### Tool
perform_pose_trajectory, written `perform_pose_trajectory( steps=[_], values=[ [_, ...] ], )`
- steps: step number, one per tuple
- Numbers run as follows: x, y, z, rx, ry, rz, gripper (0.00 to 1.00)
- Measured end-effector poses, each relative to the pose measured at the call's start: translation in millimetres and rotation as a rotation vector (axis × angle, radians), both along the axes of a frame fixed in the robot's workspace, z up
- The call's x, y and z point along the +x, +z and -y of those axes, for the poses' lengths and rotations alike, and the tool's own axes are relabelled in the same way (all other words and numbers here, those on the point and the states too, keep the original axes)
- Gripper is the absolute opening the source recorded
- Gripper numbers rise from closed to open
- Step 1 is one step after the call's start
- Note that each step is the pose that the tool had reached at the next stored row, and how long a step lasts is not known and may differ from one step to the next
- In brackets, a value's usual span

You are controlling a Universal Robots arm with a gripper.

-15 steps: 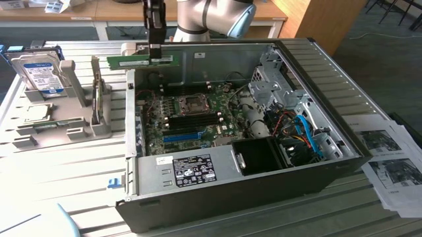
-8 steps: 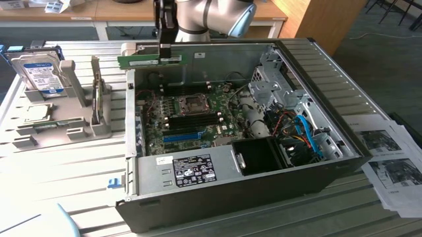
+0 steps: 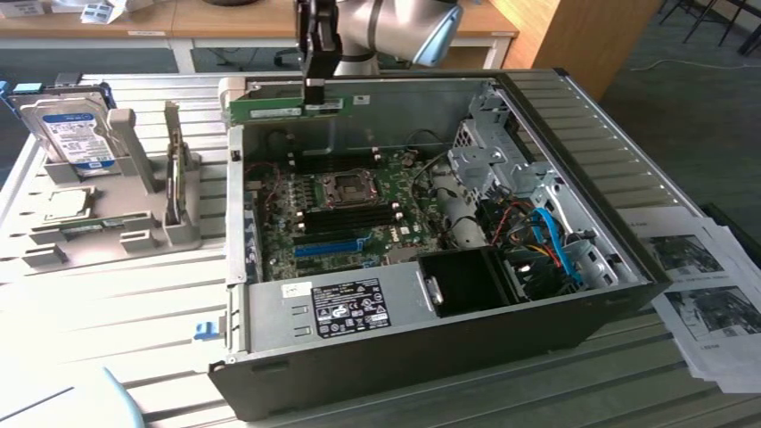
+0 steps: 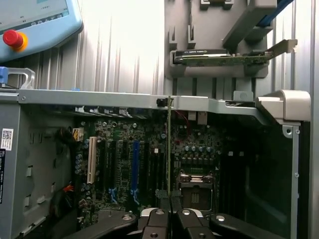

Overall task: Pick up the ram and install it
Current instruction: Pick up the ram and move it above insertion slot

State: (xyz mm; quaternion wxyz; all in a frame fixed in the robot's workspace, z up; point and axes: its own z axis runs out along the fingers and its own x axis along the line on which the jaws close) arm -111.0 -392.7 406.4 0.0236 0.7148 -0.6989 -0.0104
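My gripper (image 3: 315,104) is shut on the ram (image 3: 267,111), a narrow green board held level above the inside of the open computer case (image 3: 393,352). In the wrist view the ram (image 4: 169,149) appears edge-on as a thin line running out from the gripper (image 4: 170,201) over the motherboard (image 4: 124,169). The motherboard (image 3: 345,209) lies below inside the case, with dark memory slots (image 3: 351,217) beside the processor socket (image 3: 347,185) and a bright-blue slot (image 3: 328,245) nearer the front.
A grey holder rack (image 3: 107,223) at the exterior view's left carries a silver hard drive (image 3: 69,134) and an upright card (image 3: 178,178). Printed papers (image 3: 701,285) lie at the right. A pendant with a red stop button (image 4: 13,39) lies off the case's near left corner.
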Motion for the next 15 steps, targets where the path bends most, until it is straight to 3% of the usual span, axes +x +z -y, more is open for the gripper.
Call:
perform_pose_trajectory(
  steps=[15],
  values=[
    [29.0, 0.0, 0.0, 0.0, 0.0, 0.0, 0.11]
  ],
)
